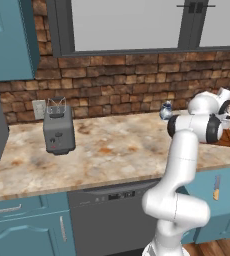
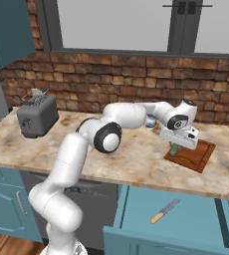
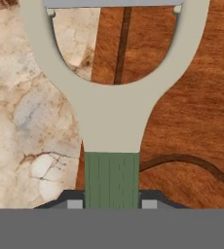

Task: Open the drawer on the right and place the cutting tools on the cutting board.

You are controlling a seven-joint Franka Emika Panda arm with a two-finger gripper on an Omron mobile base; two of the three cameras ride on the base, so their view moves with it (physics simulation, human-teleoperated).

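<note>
Green-handled peeler [image 3: 111,146], clenched in the gripper [image 3: 111,202], hangs over the cutting board [image 2: 198,154]; lowering and release likely come next.

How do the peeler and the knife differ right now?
The peeler is clamped in the gripper above the cutting board; the knife lies loose in the open drawer. The peeler's handle is green, the knife's tan-yellow. The peeler ends in a pale forked head, the knife in a straight silver blade. Both are small hand tools.
</note>
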